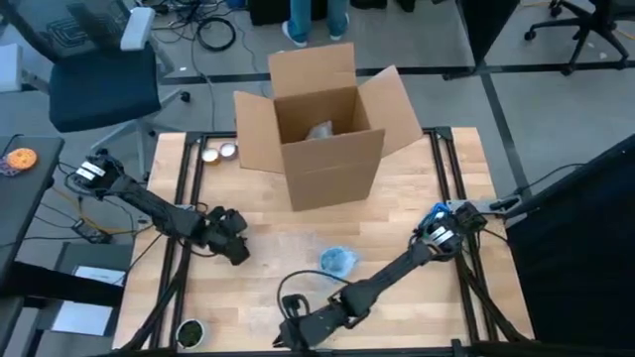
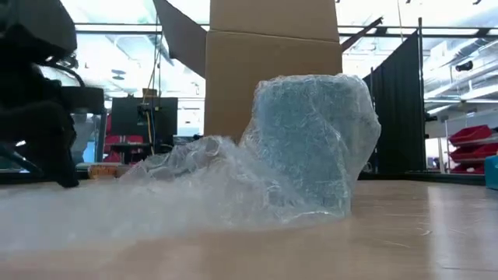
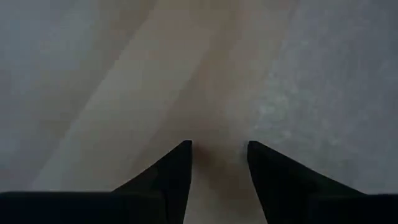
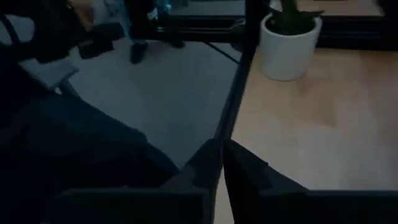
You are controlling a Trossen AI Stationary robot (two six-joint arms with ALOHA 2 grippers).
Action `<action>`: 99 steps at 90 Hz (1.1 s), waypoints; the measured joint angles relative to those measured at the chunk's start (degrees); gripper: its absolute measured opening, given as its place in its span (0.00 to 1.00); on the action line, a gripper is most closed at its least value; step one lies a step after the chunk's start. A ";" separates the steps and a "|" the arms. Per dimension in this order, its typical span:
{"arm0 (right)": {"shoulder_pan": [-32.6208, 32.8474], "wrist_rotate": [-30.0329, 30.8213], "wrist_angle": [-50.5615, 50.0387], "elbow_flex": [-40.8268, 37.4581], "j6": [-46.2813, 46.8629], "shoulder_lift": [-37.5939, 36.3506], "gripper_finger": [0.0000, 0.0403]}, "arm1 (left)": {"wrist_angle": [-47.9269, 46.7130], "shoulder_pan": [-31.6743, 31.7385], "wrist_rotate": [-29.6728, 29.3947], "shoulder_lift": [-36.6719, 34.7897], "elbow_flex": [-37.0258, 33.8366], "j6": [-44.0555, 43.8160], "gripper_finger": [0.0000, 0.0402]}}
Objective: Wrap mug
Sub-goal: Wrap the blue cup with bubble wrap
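both arms are sitting back from the mug (image 1: 338, 261), which is standing mid-table swaddled in bubble wrap (image 2: 233, 183). left gripper (image 1: 236, 246) is resting fingers apart beside it; right gripper (image 1: 291, 332), fingers together, is waiting at the near edge.

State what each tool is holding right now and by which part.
Nothing is held. The left tool is open over bare table; the right tool is shut and empty at the table's edge.

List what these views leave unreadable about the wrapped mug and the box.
- Mug: the low view shows only a blue shape; bubble wrap hides handle and rim.
- Box: the high view shows a pale bundle inside, too small to identify.
- Mug in the high view: too small to tell whether it is fully wrapped.
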 joint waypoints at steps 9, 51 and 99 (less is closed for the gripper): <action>-1.34 -0.84 -0.24 0.88 -0.02 2.53 0.13 | 4.27 0.42 -0.41 0.32 -0.59 3.69 0.36; -3.80 -1.32 -1.30 1.32 -1.53 3.49 0.49 | 6.75 0.73 5.11 1.49 1.47 8.70 0.01; -2.62 -1.21 -2.71 1.29 -1.64 3.49 0.49 | -14.30 0.24 11.04 1.29 24.20 17.00 0.00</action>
